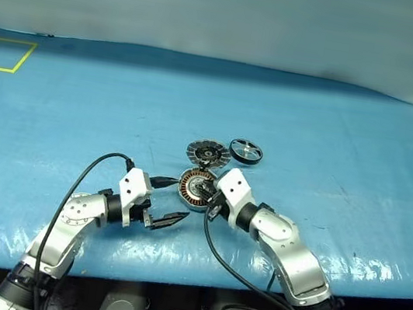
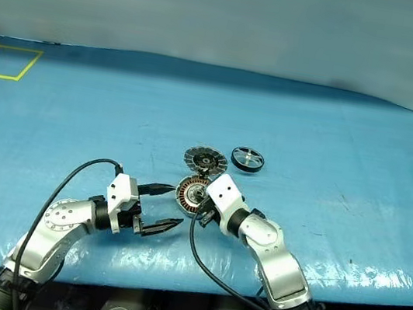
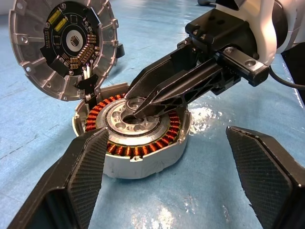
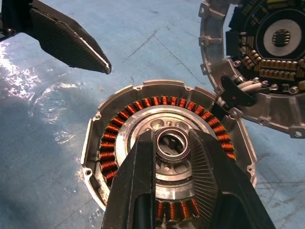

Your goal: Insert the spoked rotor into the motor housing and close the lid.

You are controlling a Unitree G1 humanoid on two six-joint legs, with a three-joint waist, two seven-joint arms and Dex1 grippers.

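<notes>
1. Closely, in the right wrist view, the right gripper (image 4: 172, 143) is seen with its fingers nearly together around the raised hub of the motor housing (image 4: 143, 112).
2. The left gripper (image 1: 165, 200) is held spread beside it, empty.
3. The lid (image 1: 207, 154) lies open behind; the spoked rotor (image 1: 245, 151) rests just beside the lid.
4. A blue table cover (image 1: 362, 164) is spread beneath, marked with yellow tape (image 1: 2, 53).

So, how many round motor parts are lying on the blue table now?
3: the motor housing between the grippers, the open lid hinged just behind it, and the spoked rotor apart, to the lid's right.
</notes>
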